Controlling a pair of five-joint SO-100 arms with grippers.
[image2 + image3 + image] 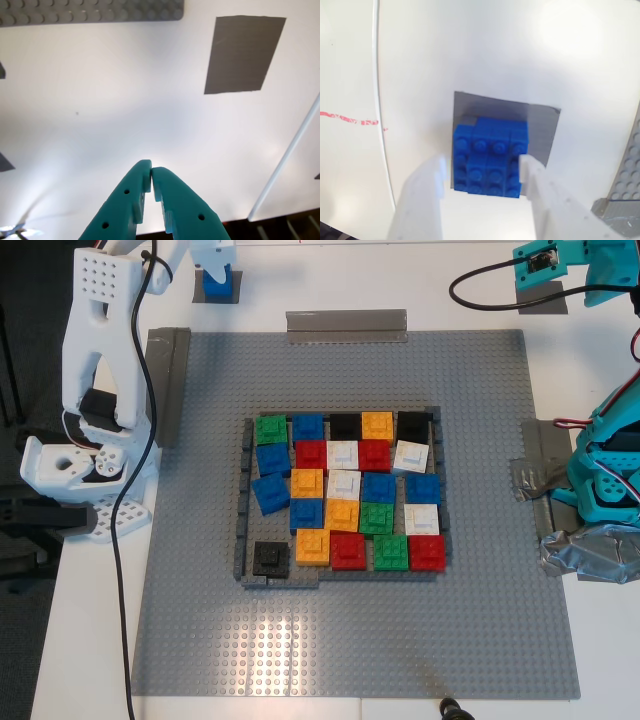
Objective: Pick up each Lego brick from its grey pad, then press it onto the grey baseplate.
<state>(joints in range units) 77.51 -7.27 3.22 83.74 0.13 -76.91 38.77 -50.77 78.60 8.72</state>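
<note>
One blue brick [490, 160] on grey pad [540, 130], between spread fingers [422, 195].

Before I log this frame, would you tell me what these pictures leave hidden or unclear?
- Blue brick on its grey pad: my second hand is open around it; whether its fingers touch the brick cannot be told.
- In the exterior view, the white hand covers part of that brick.
- My first hand: shut, but the exterior view's right edge cuts off part of the teal arm.
- Dark object: cut by the exterior view's bottom edge.
</note>
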